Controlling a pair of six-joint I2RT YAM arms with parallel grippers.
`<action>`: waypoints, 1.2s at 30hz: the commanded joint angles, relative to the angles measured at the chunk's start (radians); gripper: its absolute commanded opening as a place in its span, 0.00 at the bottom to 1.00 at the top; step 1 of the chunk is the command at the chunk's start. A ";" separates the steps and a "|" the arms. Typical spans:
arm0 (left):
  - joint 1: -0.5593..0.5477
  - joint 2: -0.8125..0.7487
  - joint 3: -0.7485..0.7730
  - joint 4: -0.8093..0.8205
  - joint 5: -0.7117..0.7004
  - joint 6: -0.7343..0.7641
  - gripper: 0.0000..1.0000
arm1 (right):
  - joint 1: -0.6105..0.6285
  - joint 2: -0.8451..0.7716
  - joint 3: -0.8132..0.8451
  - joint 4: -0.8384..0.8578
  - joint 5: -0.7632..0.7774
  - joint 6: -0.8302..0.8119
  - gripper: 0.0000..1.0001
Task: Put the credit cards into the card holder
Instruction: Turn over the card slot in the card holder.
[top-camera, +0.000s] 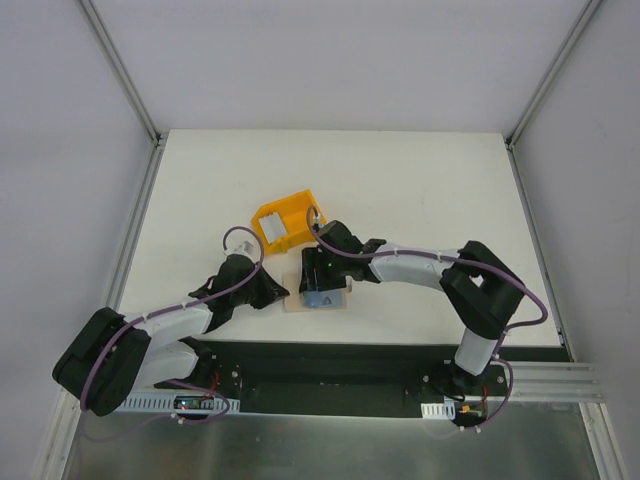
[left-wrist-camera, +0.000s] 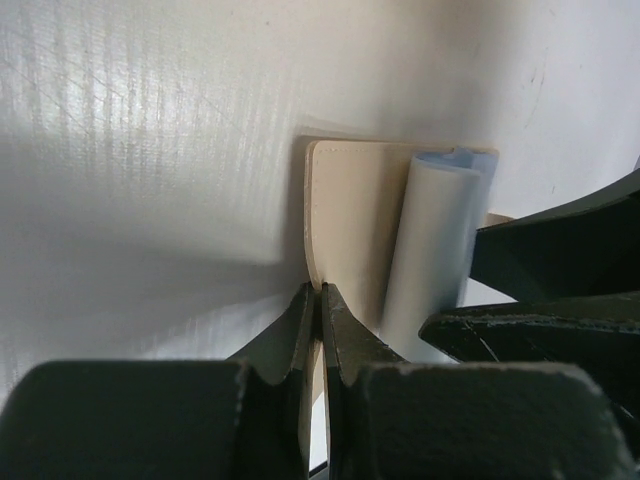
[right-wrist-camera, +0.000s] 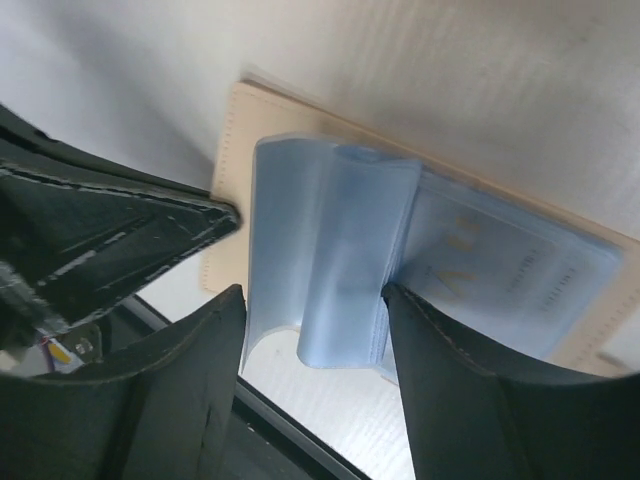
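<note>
The card holder lies open and flat on the white table, close to the near edge and right between my two arms. Its beige cover is face down on the table and its blue sleeves bulge upward in soft loops. Through the flat sleeve on the far side I see a pale card face with faint lettering; I cannot read it.

My left pincer is clenched on the beige edge of the card holder. The fingers are pressed together with the thin flap caught between them, low against the table.

My right pincer comes in from the other side, fingers part open, one on each side of the looped blue sleeves. The sleeve edges sit right against both fingers. Whether I am squeezing them, I cannot tell. Nothing is lifted.

The tips of the two pincers are just beside each other over the holder.

Further back, just behind my right wrist, sits the yellow bin, tilted on the table. The pale grey credit cards lie inside it, apart from the holder.
</note>
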 joint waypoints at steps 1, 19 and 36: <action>0.007 0.034 -0.025 0.059 -0.005 -0.029 0.00 | 0.002 0.048 0.049 0.049 -0.110 0.010 0.61; 0.009 0.127 -0.078 0.159 0.001 -0.101 0.00 | -0.008 -0.106 -0.031 0.337 -0.280 0.022 0.65; 0.009 0.015 -0.025 0.046 0.001 0.008 0.04 | -0.074 -0.065 -0.082 0.038 -0.038 0.028 0.34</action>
